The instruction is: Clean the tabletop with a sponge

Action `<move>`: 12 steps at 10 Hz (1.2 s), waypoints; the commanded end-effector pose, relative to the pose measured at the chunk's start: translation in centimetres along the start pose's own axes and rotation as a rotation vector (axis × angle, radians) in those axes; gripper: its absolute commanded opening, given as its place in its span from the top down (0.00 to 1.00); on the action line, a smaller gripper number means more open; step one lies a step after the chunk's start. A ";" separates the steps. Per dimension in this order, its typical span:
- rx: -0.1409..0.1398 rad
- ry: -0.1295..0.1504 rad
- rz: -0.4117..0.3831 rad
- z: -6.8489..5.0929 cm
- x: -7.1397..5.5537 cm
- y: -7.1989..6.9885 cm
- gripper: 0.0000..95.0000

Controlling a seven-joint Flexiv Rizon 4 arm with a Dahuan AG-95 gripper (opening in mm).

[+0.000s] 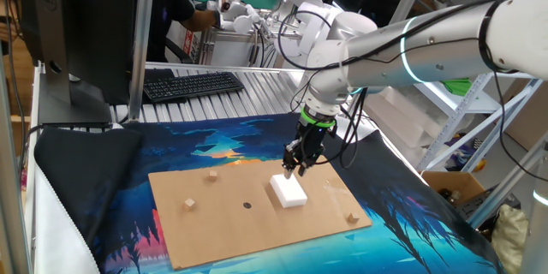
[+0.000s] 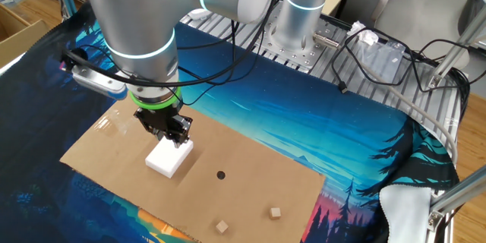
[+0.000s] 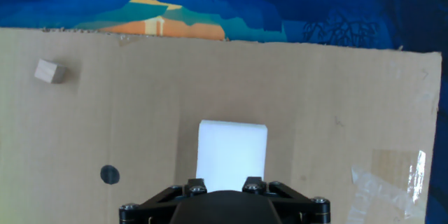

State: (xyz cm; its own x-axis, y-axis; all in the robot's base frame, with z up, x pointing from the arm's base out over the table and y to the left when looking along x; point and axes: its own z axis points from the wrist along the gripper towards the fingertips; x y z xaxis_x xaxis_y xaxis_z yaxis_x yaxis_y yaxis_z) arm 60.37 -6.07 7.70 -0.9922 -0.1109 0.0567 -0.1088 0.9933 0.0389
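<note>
The white sponge [image 1: 288, 191] lies flat on the brown cardboard tabletop [image 1: 223, 223], right of its small dark dot [image 1: 247, 205]. My gripper [image 1: 295, 169] hangs just above the sponge's far end, fingers pointing down. In the other fixed view the gripper [image 2: 173, 135] stands right over the sponge [image 2: 167, 158] on the board [image 2: 258, 175]. In the hand view the sponge [image 3: 232, 155] shows between my two fingertips [image 3: 196, 184], which stand apart at the bottom edge around the gripper's middle [image 3: 224, 184]. The jaws hold nothing.
Small tan wooden cubes [image 1: 212, 174] [image 1: 189, 205] [image 1: 352, 218] sit on the board; one shows in the hand view [image 3: 50, 72]. The blue printed mat [image 1: 411, 223] lies under the board. A keyboard [image 1: 193, 84] and monitor [image 1: 77, 34] stand at the back.
</note>
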 end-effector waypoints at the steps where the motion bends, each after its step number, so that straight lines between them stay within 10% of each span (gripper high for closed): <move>1: -0.002 -0.001 0.026 0.3 0.0 0.0 0.60; 5: 0.004 0.000 0.077 0.8 -0.2 -0.2 0.60; 8: 0.009 0.002 0.117 0.8 -0.2 -0.2 0.20; 12: 0.009 0.000 0.128 0.8 -0.2 -0.2 0.20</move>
State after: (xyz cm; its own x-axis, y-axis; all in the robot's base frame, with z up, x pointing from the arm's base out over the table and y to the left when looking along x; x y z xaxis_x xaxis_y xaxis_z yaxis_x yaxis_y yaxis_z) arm 60.59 -6.26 6.87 -0.9980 0.0169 0.0616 0.0182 0.9996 0.0215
